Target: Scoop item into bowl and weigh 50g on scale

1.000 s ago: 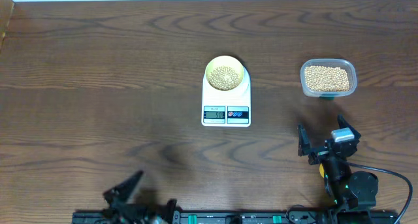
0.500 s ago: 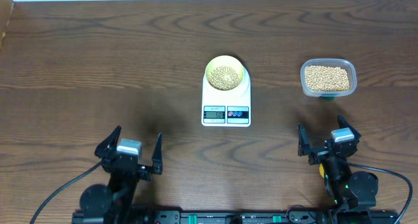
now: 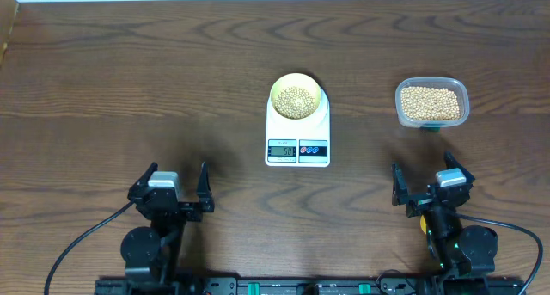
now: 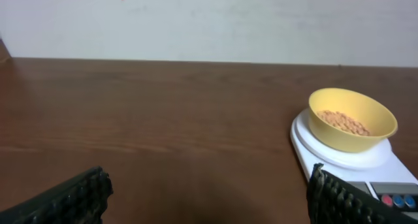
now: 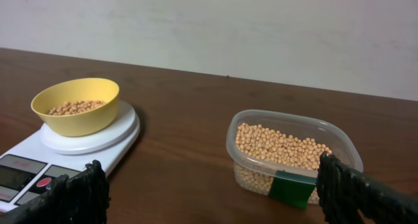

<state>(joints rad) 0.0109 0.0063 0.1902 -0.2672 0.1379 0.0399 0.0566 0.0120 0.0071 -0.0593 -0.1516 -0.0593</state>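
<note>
The white scale (image 3: 296,132) stands mid-table with the pale yellow bowl (image 3: 320,97) on its platform. Tan beans (image 3: 296,101) lie in the bowl. More beans (image 3: 431,103) fill a clear tub (image 3: 400,114) to the right. My left gripper (image 3: 174,178) is open and empty near the front left, well short of the scale. My right gripper (image 3: 428,183) is open and empty in front of the tub. The left wrist view shows the bowl (image 4: 353,131) on the scale (image 4: 339,160) at the right. The right wrist view shows the bowl (image 5: 78,123), the scale (image 5: 91,145) and the tub (image 5: 251,175).
The scale's display (image 3: 282,149) is lit; its digits are too small to read. The tub carries a green label (image 5: 290,188). A small yellow patch (image 3: 424,224) shows under the right arm. A pale wall runs behind the table's far edge.
The left arm has come down and moved away from the front left edge, its gripper now open over the table. The right arm, the scale, the bowl and the tub have not moved.
</note>
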